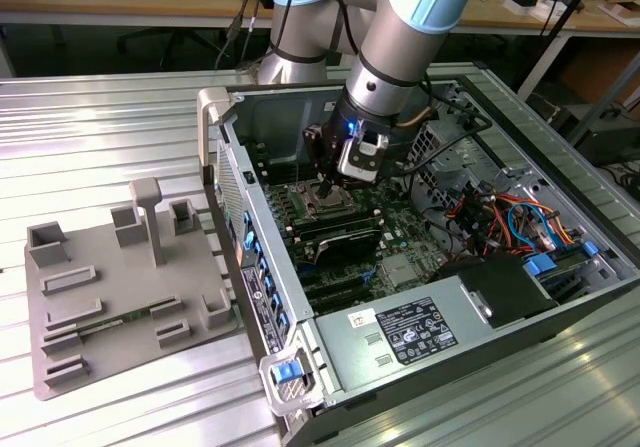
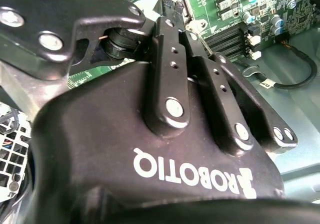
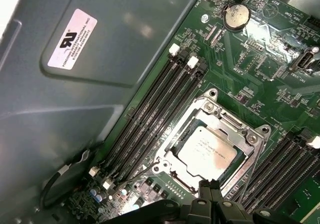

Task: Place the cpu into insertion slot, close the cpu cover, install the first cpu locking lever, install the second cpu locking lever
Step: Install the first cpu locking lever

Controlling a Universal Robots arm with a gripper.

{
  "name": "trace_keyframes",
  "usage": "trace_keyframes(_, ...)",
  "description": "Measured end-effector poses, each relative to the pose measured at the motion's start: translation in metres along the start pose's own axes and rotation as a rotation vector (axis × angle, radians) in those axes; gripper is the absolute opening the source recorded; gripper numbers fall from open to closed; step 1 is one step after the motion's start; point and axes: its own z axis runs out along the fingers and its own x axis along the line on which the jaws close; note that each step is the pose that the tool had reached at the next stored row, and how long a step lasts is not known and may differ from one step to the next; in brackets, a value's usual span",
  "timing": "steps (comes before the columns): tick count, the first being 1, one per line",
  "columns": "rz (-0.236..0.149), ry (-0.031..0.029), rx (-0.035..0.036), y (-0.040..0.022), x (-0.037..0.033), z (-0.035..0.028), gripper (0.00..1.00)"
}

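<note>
The silvery-grey square cpu [image 3: 207, 153] lies seated in the silver-rimmed insertion slot [image 3: 197, 121], with the thin silver metal cpu cover [image 3: 255, 141] closed around it. At the chip's six o'clock edge, the black gripper [image 3: 210, 186] has its fingers pressed together, holding nothing

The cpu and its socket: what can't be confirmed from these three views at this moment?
- The cpu lies in the insertion slot under the cpu cover; whether the levers are latched is too small to tell in the first wrist view.
- The gripper tips meet at the cover's edge; contact is unclear.
- In the exterior view the gripper tips hide part of the socket.
</note>
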Motion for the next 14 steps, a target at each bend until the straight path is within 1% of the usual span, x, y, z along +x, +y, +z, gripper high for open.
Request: trace_keyframes(14,-0.084,-0.0037,0.0079,0.0,0.0,0.0,0.11)
